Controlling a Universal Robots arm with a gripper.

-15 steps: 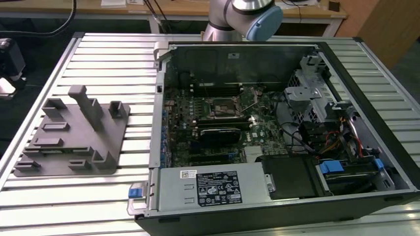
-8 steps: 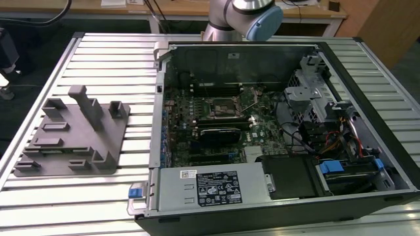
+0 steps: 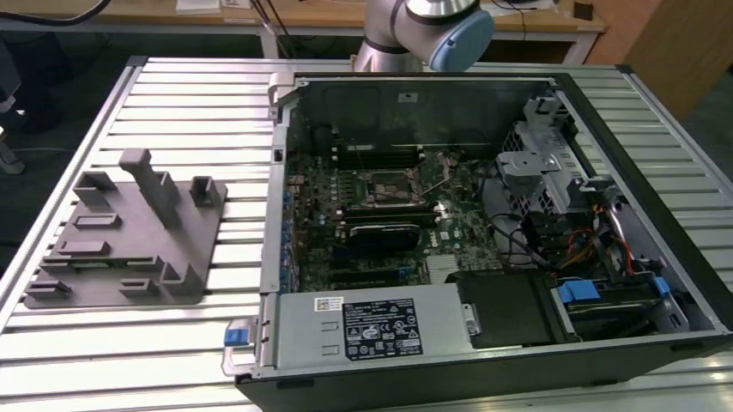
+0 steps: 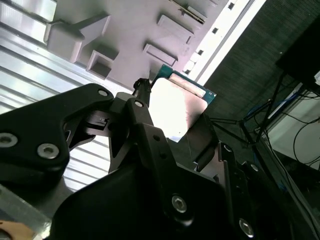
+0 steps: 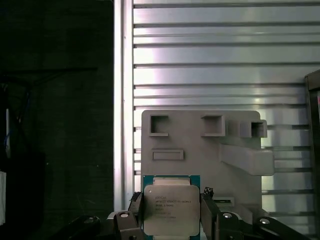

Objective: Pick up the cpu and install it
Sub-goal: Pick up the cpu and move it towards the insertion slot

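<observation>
cpu (image 5: pixel 171 210) clamped between jaws, over grey fixture tray (image 5: pixel 195 150)

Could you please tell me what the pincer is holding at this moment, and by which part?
The pincer grips the cpu by two opposite side edges, with its shiny metal top uncovered.

On the slatted table (image 3: pixel 195 94) the fixture tray (image 3: pixel 126 245) lies at the exterior view's left and the open computer case (image 3: pixel 458 382) at its right, with the motherboard (image 3: pixel 343 189) inside the case and the arm (image 3: pixel 424 34) behind it. In both wrist views the cpu (image 5: pixel 171 212) (image 4: pixel 177 107) sits clamped between the fingers of the gripper (image 5: pixel 172 200) (image 4: pixel 174 110), the tray beyond it
</observation>
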